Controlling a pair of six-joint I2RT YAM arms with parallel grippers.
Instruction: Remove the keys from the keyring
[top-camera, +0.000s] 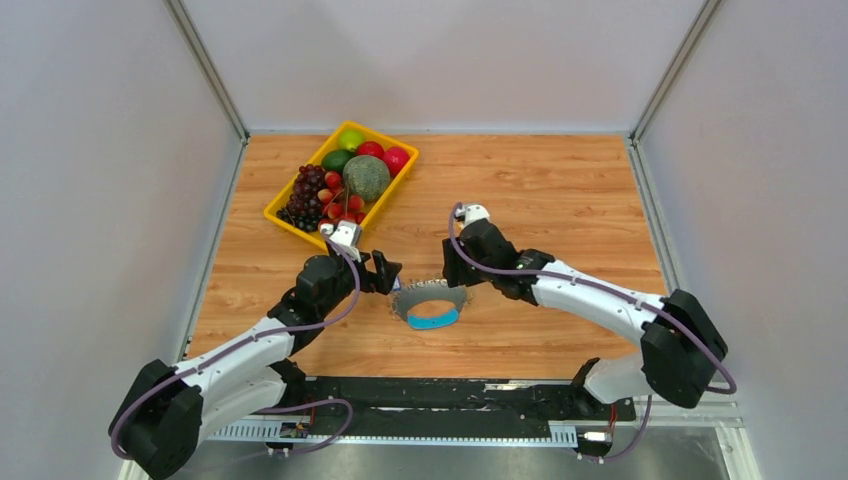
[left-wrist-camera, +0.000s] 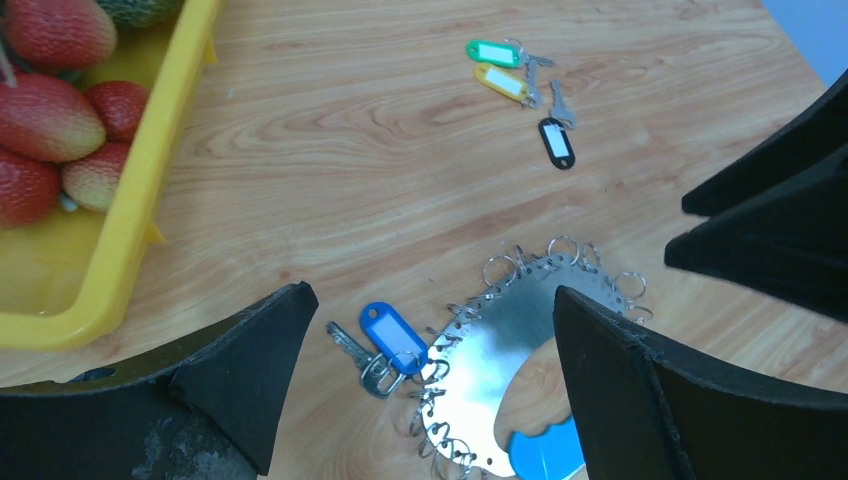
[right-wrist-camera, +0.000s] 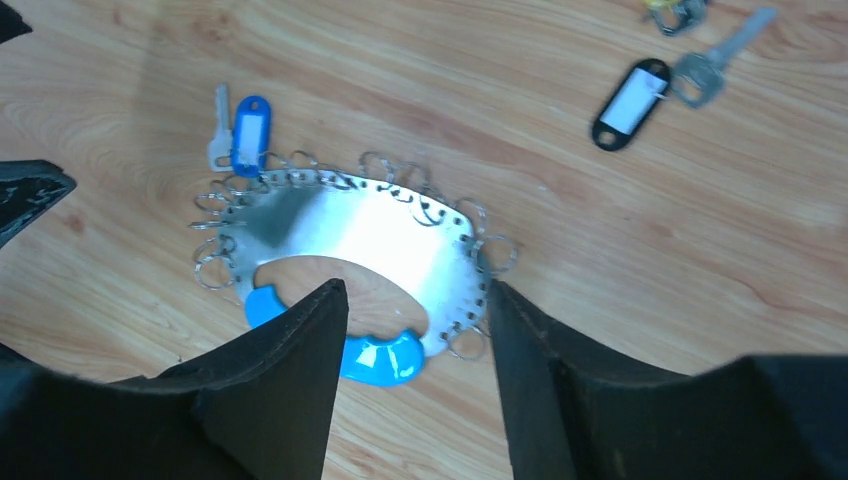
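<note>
The keyring (top-camera: 428, 296) is a flat silver loop fringed with small rings and with a blue section (top-camera: 434, 321); it lies on the wood between my grippers. My left gripper (top-camera: 388, 272) is open and empty at its left edge, and my right gripper (top-camera: 452, 270) is open and empty at its right edge. In the left wrist view the open gripper (left-wrist-camera: 432, 293) straddles the keyring (left-wrist-camera: 505, 340) and a blue-tagged key (left-wrist-camera: 393, 337) touching its fringe. Green (left-wrist-camera: 494, 52), yellow (left-wrist-camera: 503, 81) and black (left-wrist-camera: 556, 142) tagged keys lie loose beyond. The right gripper (right-wrist-camera: 415, 290) hovers over the keyring (right-wrist-camera: 360, 235).
A yellow tray (top-camera: 290, 215) of fruit stands at the back left, close behind my left gripper; its rim shows in the left wrist view (left-wrist-camera: 130, 220). The black-tagged key (right-wrist-camera: 630, 103) lies behind and to the right of the keyring. Grey walls enclose the table.
</note>
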